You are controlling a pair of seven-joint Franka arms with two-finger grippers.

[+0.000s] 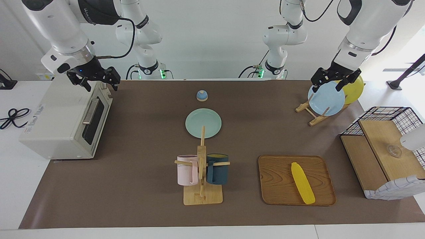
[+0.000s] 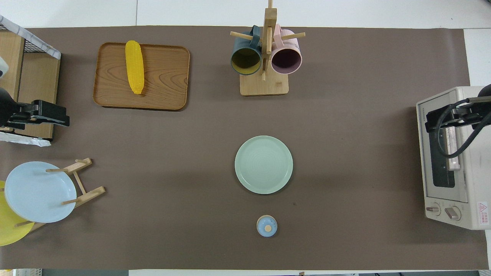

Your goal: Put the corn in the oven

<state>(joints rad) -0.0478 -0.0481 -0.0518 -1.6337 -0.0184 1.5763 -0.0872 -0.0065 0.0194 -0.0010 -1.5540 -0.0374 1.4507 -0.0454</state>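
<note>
Nothing is done yet: the corn (image 1: pixel 302 183) lies on the wooden tray (image 1: pixel 275 186) at the left arm's end of the table, and the oven (image 1: pixel 56 122) at the right arm's end has its door shut. The left gripper (image 1: pixel 335 81) hangs at the same end of the table as the plate rack (image 1: pixel 313 114) (blue and yellow plates stand in it) with fingers spread and empty. The right gripper (image 1: pixel 96 79) hangs over the oven, fingers also apart, holding nothing, so opening the door, picking up the corn and carrying it across are all left.
</note>
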